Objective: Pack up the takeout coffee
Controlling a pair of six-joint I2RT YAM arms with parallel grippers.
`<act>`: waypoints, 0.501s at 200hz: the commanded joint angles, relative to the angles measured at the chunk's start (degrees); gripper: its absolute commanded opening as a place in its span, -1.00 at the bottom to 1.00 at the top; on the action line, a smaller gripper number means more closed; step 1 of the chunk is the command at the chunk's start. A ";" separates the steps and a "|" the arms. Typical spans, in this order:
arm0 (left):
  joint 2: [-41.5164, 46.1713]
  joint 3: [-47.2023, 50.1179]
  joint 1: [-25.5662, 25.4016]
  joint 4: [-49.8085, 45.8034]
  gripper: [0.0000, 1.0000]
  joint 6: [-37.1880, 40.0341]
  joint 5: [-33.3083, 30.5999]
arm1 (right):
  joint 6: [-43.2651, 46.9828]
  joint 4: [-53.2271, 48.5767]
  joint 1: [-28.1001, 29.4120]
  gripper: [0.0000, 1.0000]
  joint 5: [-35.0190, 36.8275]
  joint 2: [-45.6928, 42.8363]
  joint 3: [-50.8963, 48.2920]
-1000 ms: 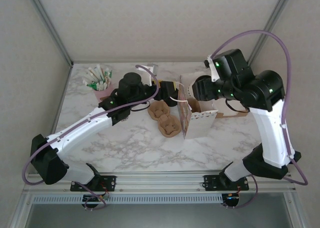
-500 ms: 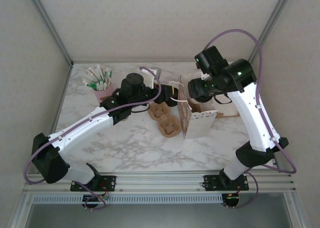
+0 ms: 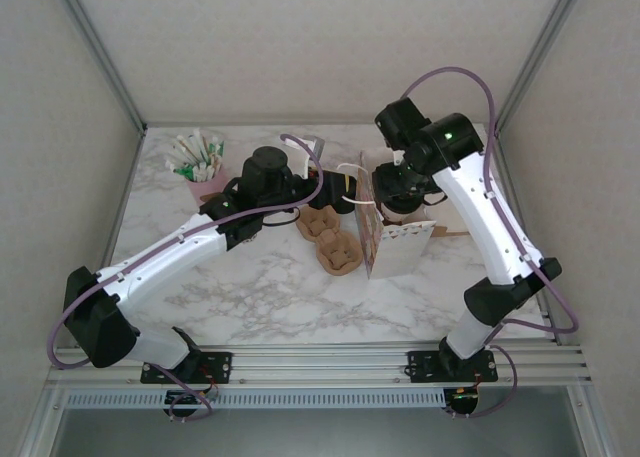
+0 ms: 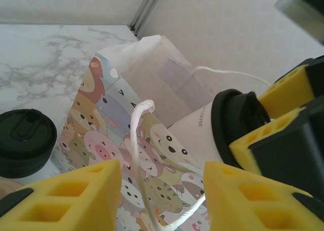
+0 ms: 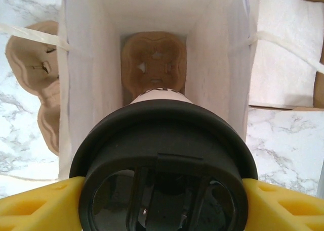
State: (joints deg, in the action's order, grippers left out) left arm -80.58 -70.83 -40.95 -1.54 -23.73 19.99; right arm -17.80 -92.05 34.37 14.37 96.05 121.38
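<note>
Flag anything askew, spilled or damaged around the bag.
Nothing stands out. The bag stands open and upright, a cardboard carrier lies flat in its bottom, and the right gripper holds the takeout coffee over the mouth, lid seated, no spill visible.

White cup (image 4: 195,135) with black lid (image 5: 162,150), pastel cartoon-animal bag (image 4: 157,155), brown carrier (image 3: 335,247), grey-veined white marble table (image 3: 260,287).

The marble counter (image 3: 260,292) holds a paper bag (image 3: 405,249) near the middle, brown cup trays (image 3: 333,239) just left of it, and a pink box of sticks (image 3: 197,162) far left.
</note>
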 commanded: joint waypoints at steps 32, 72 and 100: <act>0.50 -0.01 -0.45 0.73 -0.06 1.49 1.38 | -0.24 -9.60 -0.32 0.51 -2.94 2.45 -1.74; 0.69 0.16 -0.44 0.60 -0.06 1.62 1.33 | -0.27 -9.59 -0.39 0.51 -2.73 3.43 -2.20; 0.71 0.34 -0.39 0.81 -0.07 1.51 1.32 | -0.38 -9.30 -0.87 0.51 -2.55 3.43 -3.08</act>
State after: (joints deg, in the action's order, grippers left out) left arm -80.58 -70.83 -40.95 -1.54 -23.51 19.99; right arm -17.80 -92.07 34.26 11.79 98.80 119.57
